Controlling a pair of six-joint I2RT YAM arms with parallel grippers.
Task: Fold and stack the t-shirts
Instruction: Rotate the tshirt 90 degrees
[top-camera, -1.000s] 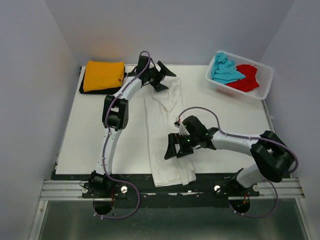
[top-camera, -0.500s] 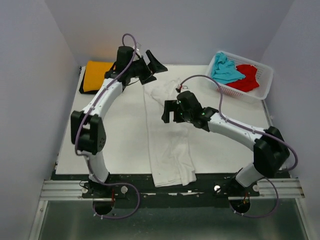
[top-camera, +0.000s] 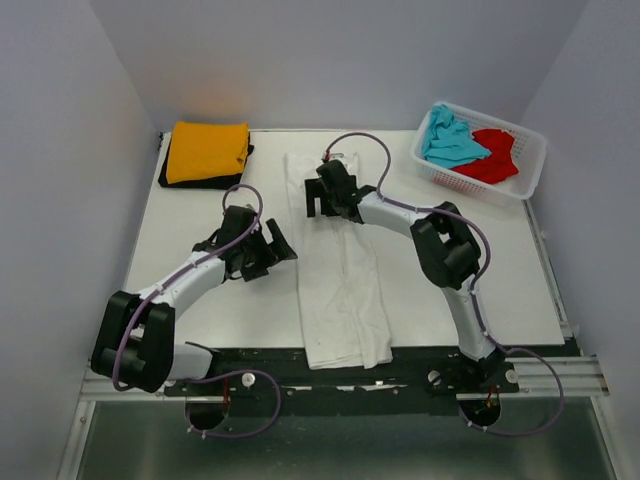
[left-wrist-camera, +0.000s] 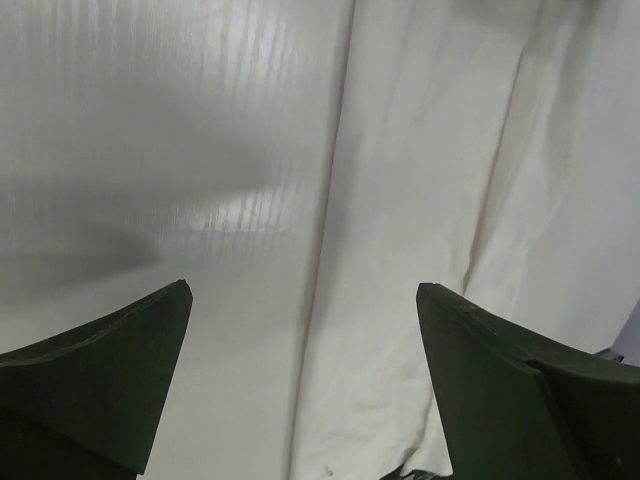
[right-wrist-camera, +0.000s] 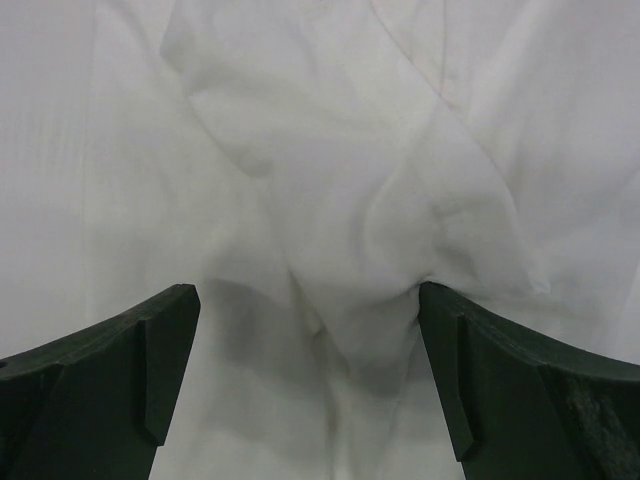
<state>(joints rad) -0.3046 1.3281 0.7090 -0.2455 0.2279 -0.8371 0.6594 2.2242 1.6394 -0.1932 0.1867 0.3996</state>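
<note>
White cloth shows between my spread right fingers (right-wrist-camera: 110, 360), which pinch nothing. My right gripper (top-camera: 318, 197) hangs over the rumpled far end of the white t-shirt (top-camera: 340, 290), a long folded strip down the middle of the table (top-camera: 480, 250). My left gripper (top-camera: 272, 250), equally wide and empty, straddles the strip's left edge. At far left the orange-yellow t-shirt (top-camera: 207, 150) lies folded on the black t-shirt (top-camera: 168, 180). The turquoise t-shirt (top-camera: 450, 140) and red t-shirt (top-camera: 492, 158) sit crumpled in the basket (top-camera: 530, 172).

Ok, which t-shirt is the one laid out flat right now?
The white t-shirt, a long strip mid-table. The orange-yellow and black ones lie stacked far left; turquoise and red sit crumpled in the basket.
</note>
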